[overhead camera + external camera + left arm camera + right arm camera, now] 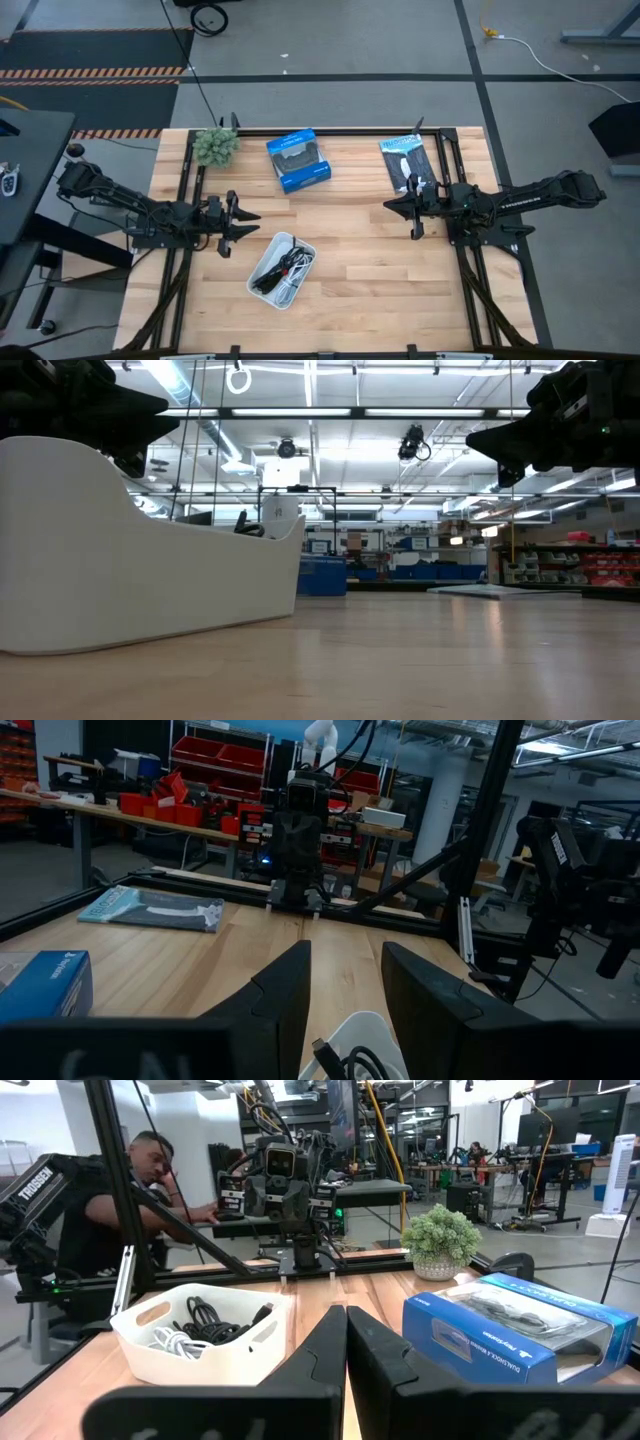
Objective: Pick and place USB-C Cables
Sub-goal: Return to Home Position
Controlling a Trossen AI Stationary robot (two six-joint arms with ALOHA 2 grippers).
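Wooden table (360,290) is lying under both arms | high view: left gripper (247,225) is hovering, fingers apart, cables (285,268) are resting in the white bin (298,241) just beside its tips | right wrist view: right gripper (345,1315) is hanging well away from the bin, fingers together.

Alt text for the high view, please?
White bin holding coiled black and white cables on a wooden table, seen from above; the left gripper, open and empty, is beside it, the right gripper, shut, farther off. A plant, blue box and dark packet line the far edge.
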